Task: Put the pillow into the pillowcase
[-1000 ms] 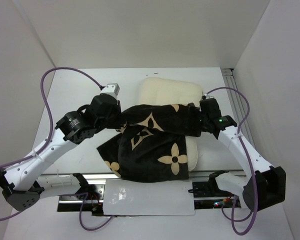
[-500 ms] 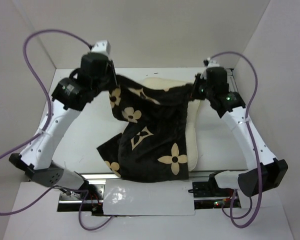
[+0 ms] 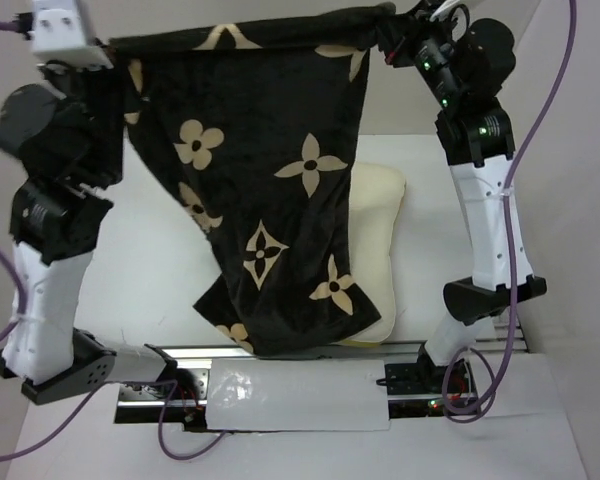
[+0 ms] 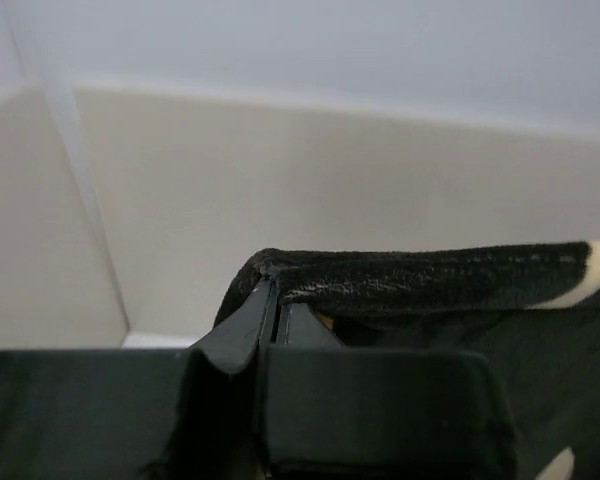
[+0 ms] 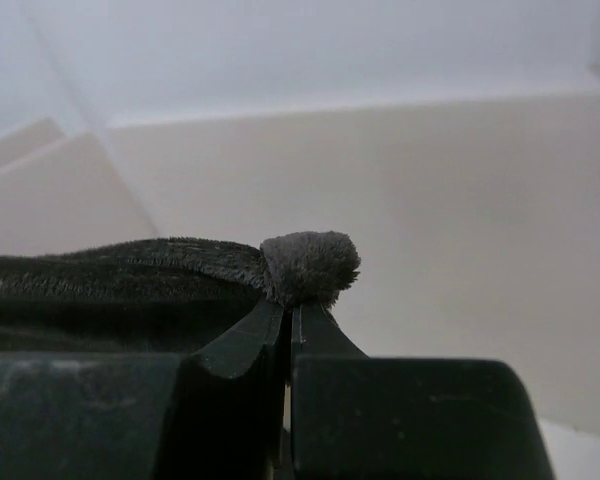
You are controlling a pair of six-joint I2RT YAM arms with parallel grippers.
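Top external view: the large dark brown-black plush pillowcase printed with tan flowers and stars (image 3: 270, 170) is seen stretched along the top of the frame and hanging down like a curtain. Its lower end is draped at lower centre over the left part of the cream-white textured rectangular pillow (image 3: 378, 225). The pillow is laid on the white table (image 3: 165, 250), right of centre. One upper corner of the fabric is clamped by the left gripper (image 3: 118, 48) at upper left, the other by the right gripper (image 3: 385, 22) at the top, right of centre. In the wrist views, both pairs of jaws are pressed together, with a plush hem pinched between the tips.
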